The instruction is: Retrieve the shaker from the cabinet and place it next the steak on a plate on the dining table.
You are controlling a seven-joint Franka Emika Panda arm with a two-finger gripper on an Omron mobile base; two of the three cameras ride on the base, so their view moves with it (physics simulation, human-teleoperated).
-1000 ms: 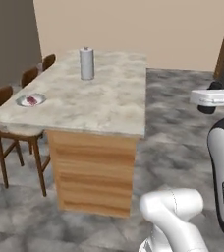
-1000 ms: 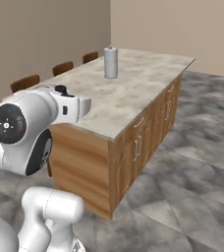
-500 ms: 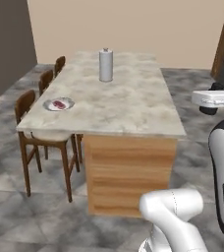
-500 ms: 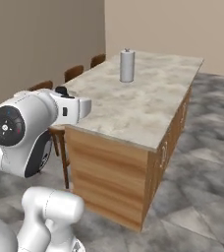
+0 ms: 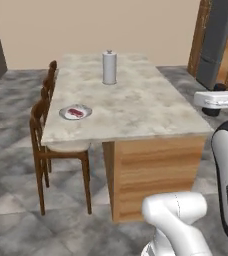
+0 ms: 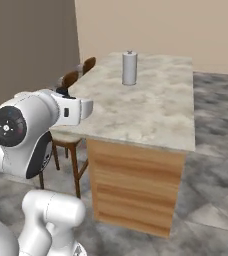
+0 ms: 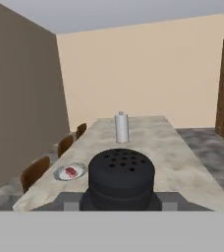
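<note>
Presently, the shaker (image 7: 121, 177) was found held in the gripper (image 7: 121, 201), its perforated black top close before the hand camera and the finger tips clamped against its lower sides. It was judged to be light, rigid and smooth-walled, with a taper that could let it slip upward out of a loose hold; a grasp low on the wider body, as seen, was considered the soundest. The dining table (image 5: 151, 107) stood ahead, with the plate (image 5: 75, 112) near its left edge and the steak (image 5: 76, 112) lying on it. A paper-towel roll (image 5: 109, 67) stood upright farther along the top, well apart from the plate. The plate and steak were plainly recorded in the left base view and again, smaller, in the hand view (image 7: 70, 172); in the right base view that part of the table lay behind the arm's white body. Chairs (image 5: 43, 135) were noted along the plate's side of the table. The shaker had not yet been set down.
</note>
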